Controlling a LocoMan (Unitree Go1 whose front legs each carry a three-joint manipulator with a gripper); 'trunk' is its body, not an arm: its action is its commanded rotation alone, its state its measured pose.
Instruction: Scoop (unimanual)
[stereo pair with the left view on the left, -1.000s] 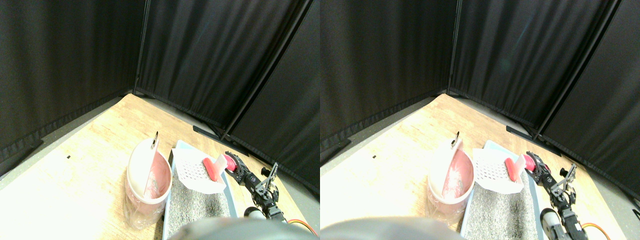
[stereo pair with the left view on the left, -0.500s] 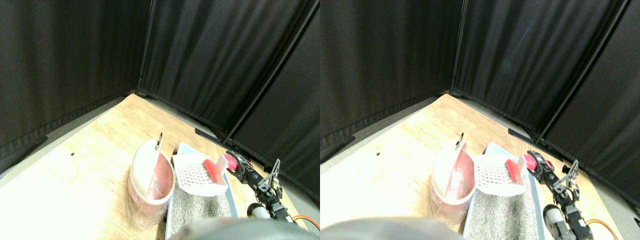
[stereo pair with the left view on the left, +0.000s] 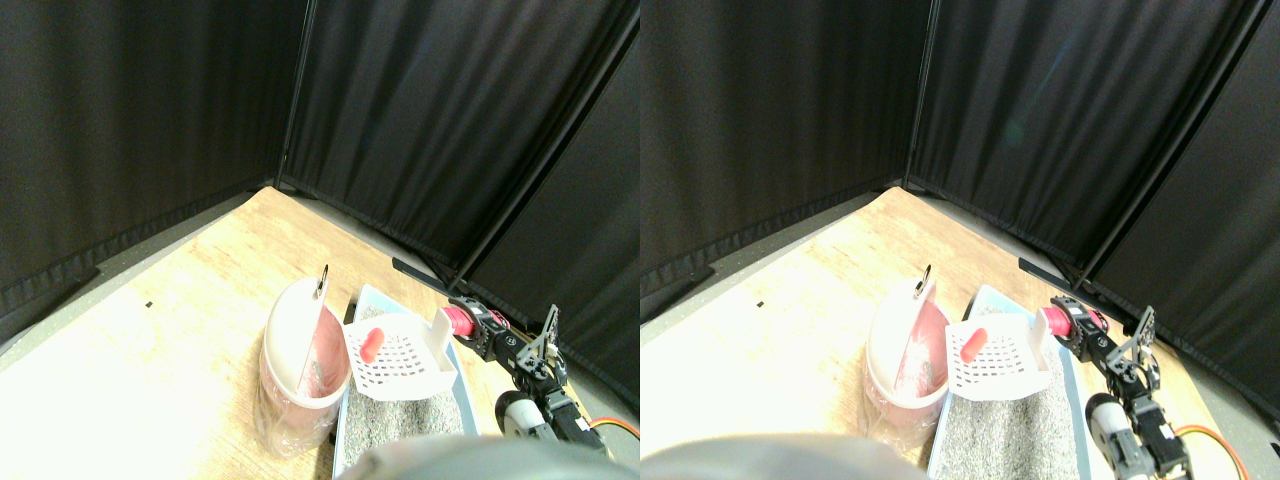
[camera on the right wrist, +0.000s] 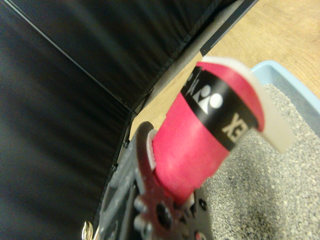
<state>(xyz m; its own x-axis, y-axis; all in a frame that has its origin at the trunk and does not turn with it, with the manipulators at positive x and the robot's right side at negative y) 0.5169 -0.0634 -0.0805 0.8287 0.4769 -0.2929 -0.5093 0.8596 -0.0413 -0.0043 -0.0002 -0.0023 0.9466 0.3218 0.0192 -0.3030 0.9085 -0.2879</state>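
While black curtains (stereo pair with the left view on the left: 420, 120) are hanging behind it all, the wooden table (stereo pair with the left view on the left: 180, 300) is carrying a litter tray (stereo pair with the left view on the left: 400, 420) of grey litter near its right edge, and a pink lined bin (stereo pair with the left view on the left: 300, 365) is standing just beside the tray. Reaching in from the lower right, the right hand (stereo pair with the left view on the left: 470, 328) is gripping the scoop's red wrapped handle (camera on the right wrist: 200, 140); how far it is parted, I cannot tell. The white slotted scoop (stereo pair with the left view on the left: 405, 355) is hovering over the tray, touching the bin's rim, and a small red piece (stereo pair with the left view on the left: 370, 344) is lying inside at the bin end.
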